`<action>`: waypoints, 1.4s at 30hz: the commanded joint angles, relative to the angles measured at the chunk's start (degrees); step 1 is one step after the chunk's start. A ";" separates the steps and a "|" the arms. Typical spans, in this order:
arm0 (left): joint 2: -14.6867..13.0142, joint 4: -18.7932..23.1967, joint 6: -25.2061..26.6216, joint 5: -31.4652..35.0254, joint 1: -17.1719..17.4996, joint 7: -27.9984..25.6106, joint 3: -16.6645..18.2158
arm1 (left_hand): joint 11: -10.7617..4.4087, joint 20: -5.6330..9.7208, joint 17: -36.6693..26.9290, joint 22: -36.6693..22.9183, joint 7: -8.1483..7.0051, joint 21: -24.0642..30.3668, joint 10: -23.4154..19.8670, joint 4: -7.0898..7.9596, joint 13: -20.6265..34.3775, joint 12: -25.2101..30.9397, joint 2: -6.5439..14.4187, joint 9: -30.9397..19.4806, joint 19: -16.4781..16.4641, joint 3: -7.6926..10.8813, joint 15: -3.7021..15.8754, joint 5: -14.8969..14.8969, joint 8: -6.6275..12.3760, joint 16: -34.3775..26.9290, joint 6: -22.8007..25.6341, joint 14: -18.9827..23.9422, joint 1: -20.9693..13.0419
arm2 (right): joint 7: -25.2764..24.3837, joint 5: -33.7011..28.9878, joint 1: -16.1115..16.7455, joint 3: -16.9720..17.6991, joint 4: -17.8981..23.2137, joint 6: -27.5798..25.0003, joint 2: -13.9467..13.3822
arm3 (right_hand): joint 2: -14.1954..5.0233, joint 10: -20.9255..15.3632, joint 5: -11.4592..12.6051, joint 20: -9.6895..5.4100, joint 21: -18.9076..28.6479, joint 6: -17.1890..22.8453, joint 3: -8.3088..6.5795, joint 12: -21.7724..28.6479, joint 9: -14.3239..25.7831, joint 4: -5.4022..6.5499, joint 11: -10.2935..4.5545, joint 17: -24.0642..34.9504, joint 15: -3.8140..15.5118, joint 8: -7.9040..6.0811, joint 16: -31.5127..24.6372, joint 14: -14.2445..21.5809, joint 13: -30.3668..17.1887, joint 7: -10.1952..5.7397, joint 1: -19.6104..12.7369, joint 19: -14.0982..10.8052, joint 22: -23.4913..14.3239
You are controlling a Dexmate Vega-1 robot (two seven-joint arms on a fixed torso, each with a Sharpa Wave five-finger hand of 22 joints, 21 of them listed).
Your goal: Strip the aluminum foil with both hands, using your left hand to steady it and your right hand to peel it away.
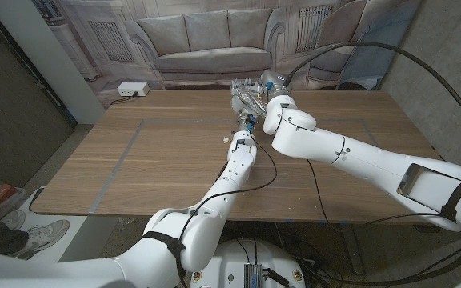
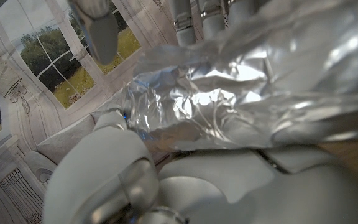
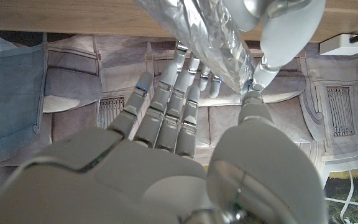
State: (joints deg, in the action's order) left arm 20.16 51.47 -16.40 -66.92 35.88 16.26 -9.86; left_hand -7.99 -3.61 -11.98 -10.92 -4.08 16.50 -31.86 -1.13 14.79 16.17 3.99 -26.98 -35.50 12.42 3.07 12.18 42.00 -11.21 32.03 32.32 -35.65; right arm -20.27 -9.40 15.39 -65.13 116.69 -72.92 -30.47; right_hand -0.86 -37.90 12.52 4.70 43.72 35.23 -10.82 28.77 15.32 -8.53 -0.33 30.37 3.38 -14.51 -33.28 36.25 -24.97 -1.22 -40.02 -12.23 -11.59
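Here the left hand [image 1: 239, 146] is seen held above the wooden table [image 1: 134, 160] at mid-table, with the right hand [image 1: 277, 112] close beside it and slightly to its right. The foil [image 1: 246, 98] is held up between both sets of fingers, above the table, as a crumpled silver strip.

In the left wrist view the foil [image 2: 241, 106] is pressed against the left hand [image 2: 104, 174], with a fingertip [image 2: 101, 34] beside its upper edge; the foil appears to be grasped there, though the contact itself is partly hidden. In the right wrist view the foil [image 3: 197, 37] runs as a long band across the tips of the right hand [image 3: 166, 143], and the thumb [image 3: 253, 118] is set against it, so it is judged to be pinched between thumb and fingers [image 3: 185, 81].

The strip's long axis is judged to run from the left fingers outward past the right fingers. A peel would therefore be drawn along that axis, away from the steadying left hand. Beyond the table, a printed backdrop of a sofa [image 1: 214, 40] is seen.
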 commanded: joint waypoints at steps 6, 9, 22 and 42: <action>0.71 -0.81 2.93 -2.18 -1.17 1.07 1.44 | 0.17 0.11 -0.09 -0.13 0.08 0.08 -0.62 -0.29 0.34 0.45 -0.03 -0.35 -0.66 0.09 5.85 -0.12 0.74 -0.06 0.85 0.39 -0.23 | 0.66 1.82 -4.35 -5.03 -3.12 -2.09 1.11 | -0.40 -0.79 0.41 -0.70 0.59 2.55 0.28 1.65 0.63 -0.02 -0.36 1.98 3.96 -1.24 -1.80 0.42 -1.24 -0.40 -2.20 -0.27 -0.30; 0.78 -1.23 3.37 -2.53 -1.39 1.62 1.67 | 0.26 0.09 -0.10 -0.13 0.05 0.06 -0.64 -0.30 0.36 0.48 -0.02 -0.40 -0.67 0.06 5.93 -0.13 0.82 -0.07 0.82 0.45 -0.26 | 0.37 1.80 -4.76 -5.72 -3.45 -2.11 1.22 | -0.57 -1.18 0.58 -0.91 0.77 3.94 0.23 2.56 1.00 -0.39 -0.69 2.95 4.67 -1.96 -2.80 0.98 -1.89 -1.04 -3.74 -0.55 -0.33; 0.47 -1.22 3.53 -1.67 -0.97 1.30 1.51 | -0.09 0.05 -0.15 -0.14 -0.04 -0.05 -0.47 -0.35 0.43 0.52 -0.31 -0.64 -0.70 -0.23 6.00 -0.20 1.15 0.02 0.57 0.37 -0.27 | -6.11 -0.99 -0.19 -2.71 -4.49 2.35 2.14 | -6.05 -11.22 -0.24 -4.86 5.43 18.26 -0.53 15.32 7.60 -0.43 -5.52 9.23 9.14 -13.32 -13.01 10.50 -10.48 -3.97 -18.79 -4.26 -1.31; 0.50 -6.36 9.16 -3.65 -3.01 6.35 3.28 | 1.69 -4.83 -0.38 -0.36 0.45 -1.96 6.28 1.70 1.01 -1.29 -7.91 2.01 1.89 -6.89 1.93 0.88 -4.66 0.72 -11.97 -5.87 6.32 | -4.58 -2.40 -1.59 -3.89 -5.72 0.39 3.47 | -6.66 -15.73 -0.63 -6.47 7.82 22.14 0.11 17.24 9.00 0.06 -5.32 9.76 9.29 -16.57 -15.03 12.53 -10.48 -1.77 -21.34 -4.43 -1.65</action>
State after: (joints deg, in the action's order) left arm 20.30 48.15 -11.10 -69.04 33.82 19.69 -7.99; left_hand -6.72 -7.54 -12.14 -11.08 -3.47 14.82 -26.49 -0.11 15.57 15.23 -3.46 -25.87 -33.83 6.50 2.71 12.49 38.78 -10.76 22.30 27.51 -31.03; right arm -25.59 -11.13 14.83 -68.15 111.66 -71.04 -27.72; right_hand -7.81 -52.84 11.97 -1.57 51.11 57.13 -10.68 45.40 24.14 -8.68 -5.86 39.63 5.94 -31.13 -47.89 48.03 -35.45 -3.28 -60.84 -16.44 -12.93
